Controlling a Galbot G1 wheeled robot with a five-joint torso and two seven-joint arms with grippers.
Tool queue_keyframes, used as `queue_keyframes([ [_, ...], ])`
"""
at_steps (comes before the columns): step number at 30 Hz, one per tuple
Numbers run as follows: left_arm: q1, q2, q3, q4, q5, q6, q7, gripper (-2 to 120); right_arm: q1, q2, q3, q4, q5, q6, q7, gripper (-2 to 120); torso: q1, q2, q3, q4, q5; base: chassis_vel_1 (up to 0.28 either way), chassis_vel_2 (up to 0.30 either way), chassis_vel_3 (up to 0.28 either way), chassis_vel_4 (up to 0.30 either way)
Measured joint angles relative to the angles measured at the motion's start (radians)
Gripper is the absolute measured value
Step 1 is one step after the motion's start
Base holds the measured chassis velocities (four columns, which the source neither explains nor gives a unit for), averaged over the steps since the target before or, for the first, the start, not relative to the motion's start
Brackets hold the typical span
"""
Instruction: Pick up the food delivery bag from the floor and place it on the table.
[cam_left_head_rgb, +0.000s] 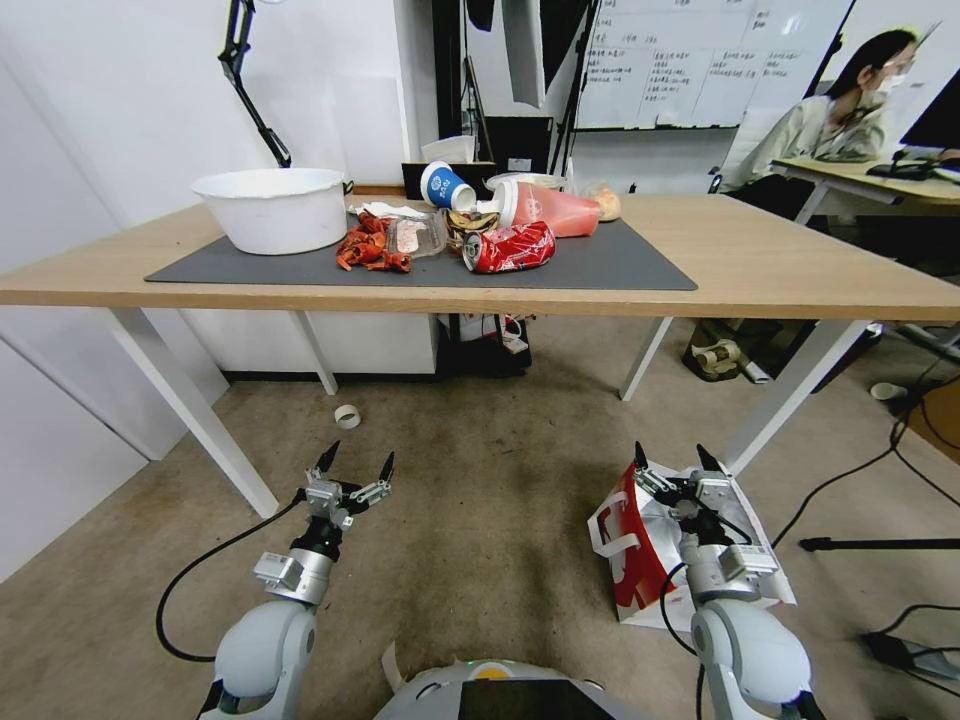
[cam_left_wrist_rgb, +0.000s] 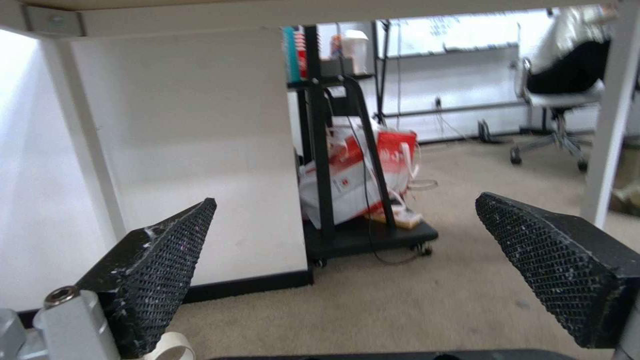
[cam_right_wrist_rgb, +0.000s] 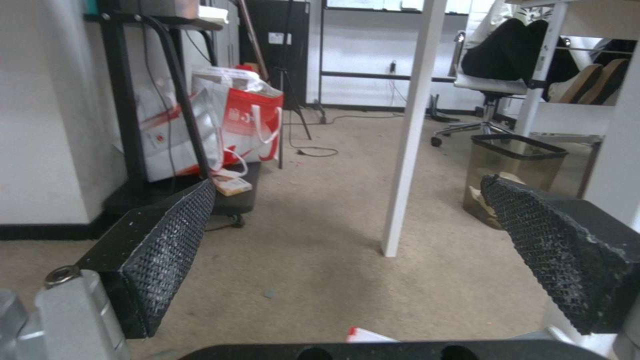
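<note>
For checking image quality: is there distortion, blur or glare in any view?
Head view: the table edge bows and its legs splay, a wide-lens distortion; the whiteboard behind is washed out. Left wrist view: background softly blurred, bright glare at the wall edge. Right wrist view: sharper; the floor is evenly lit.

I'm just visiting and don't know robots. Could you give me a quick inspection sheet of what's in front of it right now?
Surface: table, grey mat.
Job's things: food delivery bag on the floor, beneath the right gripper.
Clutter: white bowl, crushed can, cup on the table; tape roll on the floor.
Grippers: left gripper and right both open, empty.
Cables: black cables at right.
Surroundings: bin, whiteboard.
</note>
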Motion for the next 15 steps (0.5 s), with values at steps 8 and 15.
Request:
queue_keyframes([
  [8, -0.004, 0.017, -0.01, -0.006, -0.044, 0.018, -0.025, 100, 0.007, -0.1, 0.041, 0.03, 0.028, -0.178, 0.122, 100, 0.0, 0.0, 0.0, -0.0002, 0.0003, 0.0, 0.0, 0.0, 0.0],
  [15, -0.007, 0.028, -0.013, 0.014, -0.045, 0.023, -0.024, 100, 0.042, -0.179, 0.077, -0.049, 0.031, -0.265, 0.133, 100, 0.0, 0.001, 0.0, 0.0, 0.0003, 0.0, 0.0, 0.0, 0.0],
])
